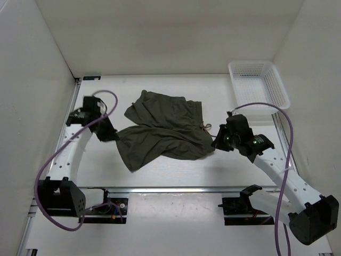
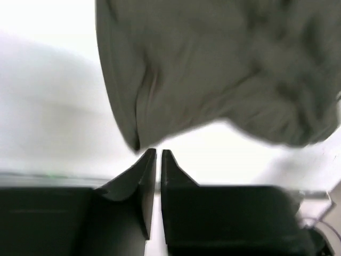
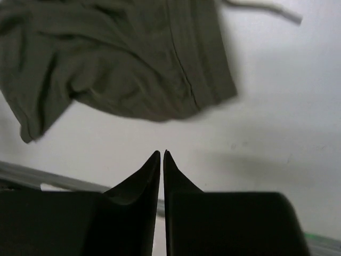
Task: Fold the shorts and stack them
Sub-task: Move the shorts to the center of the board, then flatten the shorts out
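The dark olive-green shorts (image 1: 162, 129) lie crumpled in the middle of the white table, one leg spread toward the front left. My left gripper (image 1: 113, 136) is shut and empty, its tips just short of the cloth's left corner (image 2: 136, 140). My right gripper (image 1: 217, 143) is shut and empty, right of the waistband edge (image 3: 205, 69). In the right wrist view the jaws (image 3: 161, 154) hang over bare table below the cloth, and the pale drawstring cord (image 3: 264, 9) lies at the top right. The left jaws (image 2: 159, 153) are nearly touching.
A white mesh basket (image 1: 258, 88) stands at the back right. White walls enclose the table on left, back and right. A metal rail (image 1: 176, 189) runs along the near edge. Purple cables loop beside both arms.
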Action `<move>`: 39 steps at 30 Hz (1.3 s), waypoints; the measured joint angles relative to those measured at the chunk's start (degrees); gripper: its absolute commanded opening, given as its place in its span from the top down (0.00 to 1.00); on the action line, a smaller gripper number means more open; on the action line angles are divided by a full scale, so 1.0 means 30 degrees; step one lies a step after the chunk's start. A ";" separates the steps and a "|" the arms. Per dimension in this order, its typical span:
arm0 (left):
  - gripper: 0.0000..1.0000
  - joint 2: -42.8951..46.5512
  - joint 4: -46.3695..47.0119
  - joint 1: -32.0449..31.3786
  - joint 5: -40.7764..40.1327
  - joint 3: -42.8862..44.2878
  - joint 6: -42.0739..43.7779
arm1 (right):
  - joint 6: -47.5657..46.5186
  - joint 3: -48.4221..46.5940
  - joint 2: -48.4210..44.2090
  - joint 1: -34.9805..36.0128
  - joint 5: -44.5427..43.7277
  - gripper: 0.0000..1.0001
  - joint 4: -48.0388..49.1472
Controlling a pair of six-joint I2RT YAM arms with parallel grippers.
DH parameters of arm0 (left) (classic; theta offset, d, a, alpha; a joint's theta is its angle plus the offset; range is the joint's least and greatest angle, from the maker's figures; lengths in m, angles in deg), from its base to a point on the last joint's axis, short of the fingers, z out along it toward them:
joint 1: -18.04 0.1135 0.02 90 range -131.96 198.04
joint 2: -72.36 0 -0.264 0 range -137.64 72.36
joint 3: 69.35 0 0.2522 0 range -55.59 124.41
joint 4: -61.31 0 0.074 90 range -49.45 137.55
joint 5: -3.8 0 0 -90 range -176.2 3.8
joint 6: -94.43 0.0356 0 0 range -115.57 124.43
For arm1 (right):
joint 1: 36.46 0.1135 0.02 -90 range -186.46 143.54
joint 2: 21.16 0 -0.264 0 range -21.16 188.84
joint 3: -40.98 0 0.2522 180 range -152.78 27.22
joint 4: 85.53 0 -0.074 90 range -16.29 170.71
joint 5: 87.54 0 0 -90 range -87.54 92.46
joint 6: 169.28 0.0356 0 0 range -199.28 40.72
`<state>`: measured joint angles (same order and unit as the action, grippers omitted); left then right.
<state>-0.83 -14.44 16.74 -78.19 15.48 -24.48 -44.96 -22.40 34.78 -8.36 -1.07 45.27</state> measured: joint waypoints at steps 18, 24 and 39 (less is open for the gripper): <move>0.47 -0.4291 0.3563 -0.5639 0.0481 -0.7927 -0.4306 | 0.1931 0.2412 0.0605 -0.0845 0.2834 0.23 0.0262; 0.89 -0.5632 0.3803 -0.6754 -0.0554 -0.7264 -0.5348 | 0.2018 0.2674 0.0699 -0.2025 0.3548 0.13 0.0444; 0.89 -0.2725 0.1195 -0.6914 -0.2951 -0.2739 -0.5683 | 0.2521 0.3628 0.5639 -0.3599 0.5421 0.24 0.3184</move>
<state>-9.00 -10.86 -4.00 -87.04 7.26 -41.53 -37.39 -11.52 51.70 -19.16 15.19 54.82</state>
